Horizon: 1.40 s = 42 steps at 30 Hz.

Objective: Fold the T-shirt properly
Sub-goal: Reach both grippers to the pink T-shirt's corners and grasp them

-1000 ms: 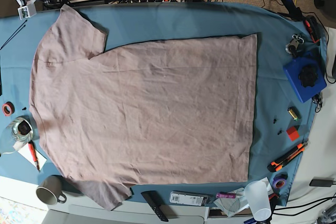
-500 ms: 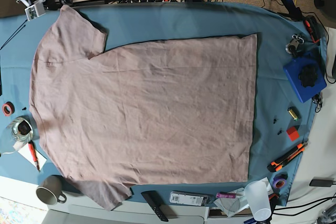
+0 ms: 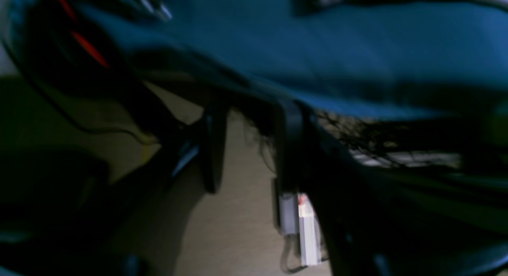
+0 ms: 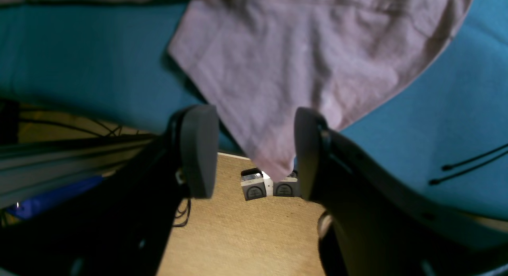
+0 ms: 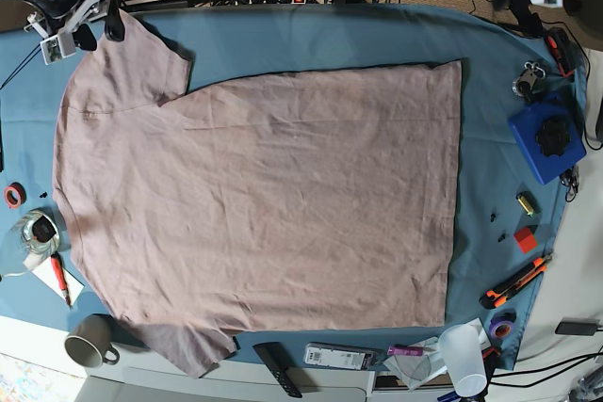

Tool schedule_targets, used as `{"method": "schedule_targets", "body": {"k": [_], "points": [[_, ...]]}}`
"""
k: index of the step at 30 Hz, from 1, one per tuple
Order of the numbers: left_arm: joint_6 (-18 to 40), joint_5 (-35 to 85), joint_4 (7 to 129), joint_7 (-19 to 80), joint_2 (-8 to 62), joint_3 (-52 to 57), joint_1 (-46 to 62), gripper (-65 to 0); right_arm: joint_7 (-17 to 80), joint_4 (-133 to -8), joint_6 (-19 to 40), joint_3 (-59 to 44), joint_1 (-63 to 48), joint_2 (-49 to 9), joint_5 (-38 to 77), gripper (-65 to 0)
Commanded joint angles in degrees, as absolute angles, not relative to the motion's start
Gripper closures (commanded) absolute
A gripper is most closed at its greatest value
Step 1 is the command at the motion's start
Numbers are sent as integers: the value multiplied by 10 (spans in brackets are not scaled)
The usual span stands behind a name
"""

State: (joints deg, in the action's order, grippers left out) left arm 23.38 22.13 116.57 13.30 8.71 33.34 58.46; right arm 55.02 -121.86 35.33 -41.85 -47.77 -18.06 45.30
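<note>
The desk (image 5: pixel 311 40) under its blue cloth carries the T-shirt (image 5: pixel 264 209), spread flat across the frame's middle, one sleeve reaching the upper left and the other the lower left edge. There the right claw (image 4: pixel 250 149) stands open astride the upper sleeve tip. The left claw (image 3: pixel 250 145), upper right, looks open, though its wrist view is dark and blurred.

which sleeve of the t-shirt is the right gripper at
The far sleeve, at the base view's top left: the open right gripper straddles its tip. The other sleeve lies at the near table edge, beside the mug, with no gripper nearby.
</note>
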Motion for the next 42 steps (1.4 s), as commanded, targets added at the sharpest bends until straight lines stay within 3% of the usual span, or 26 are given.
{"method": "schedule_targets", "body": {"k": [1, 5, 13, 30, 42], "points": [[223, 227, 1188, 136, 96, 337, 586, -213, 540, -1212, 349, -424, -475, -187, 458, -307], [190, 228, 1218, 182, 115, 337, 560, -213, 541, -1148, 349, -425, -439, -187, 461, -307], [195, 228, 1227, 187, 114, 336, 557, -213, 551, -1063, 349, -425, -385, -187, 461, -307], [195, 228, 1227, 186, 114, 336, 556, -213, 580, -920, 376, -423, -353, -183, 571, -307], [195, 230, 1227, 184, 114, 336, 550, -213, 724, -858, 400, -423, -321, -143, 708, -306]]}}
